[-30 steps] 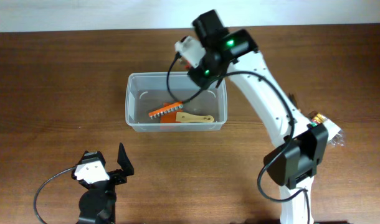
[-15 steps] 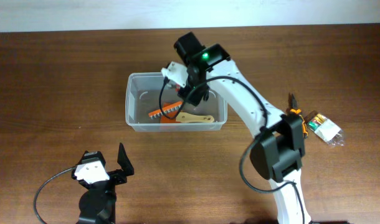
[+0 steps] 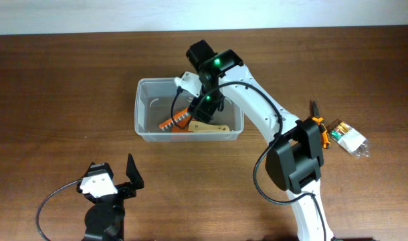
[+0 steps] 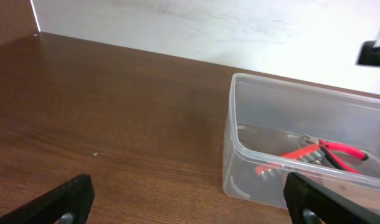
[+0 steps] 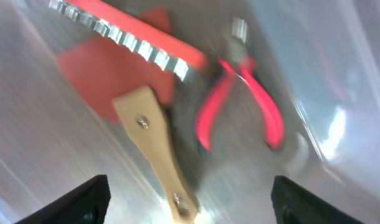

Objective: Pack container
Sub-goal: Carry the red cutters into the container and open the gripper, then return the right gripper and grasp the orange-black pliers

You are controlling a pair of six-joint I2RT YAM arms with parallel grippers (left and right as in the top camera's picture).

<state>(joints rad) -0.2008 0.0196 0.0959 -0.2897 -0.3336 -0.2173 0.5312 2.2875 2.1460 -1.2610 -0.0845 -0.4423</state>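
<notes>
The container [image 3: 138, 107], a clear plastic bin, stands at the middle of the table. Inside lie an orange toothed tool [image 5: 128, 37], a wooden-handled tool [image 5: 156, 143] and red-handled pliers [image 5: 240, 99]. My right gripper [image 5: 190, 205] hangs well above these tools, open, with nothing between its fingers. From overhead the right gripper [image 3: 205, 107] covers the bin's middle. My left gripper [image 4: 190, 208] is open and empty over bare table, in front of and left of the container [image 4: 240, 137], where the pliers [image 4: 327, 152] show through the wall.
To the right of the right arm lie a clear packet [image 3: 350, 137] with yellow and green contents and a dark tool [image 3: 314, 109]. The left gripper [image 3: 116, 177] rests near the table's front edge.
My right arm has swung from the container's back right corner to over its middle and dipped lower. The left arm has not moved.
</notes>
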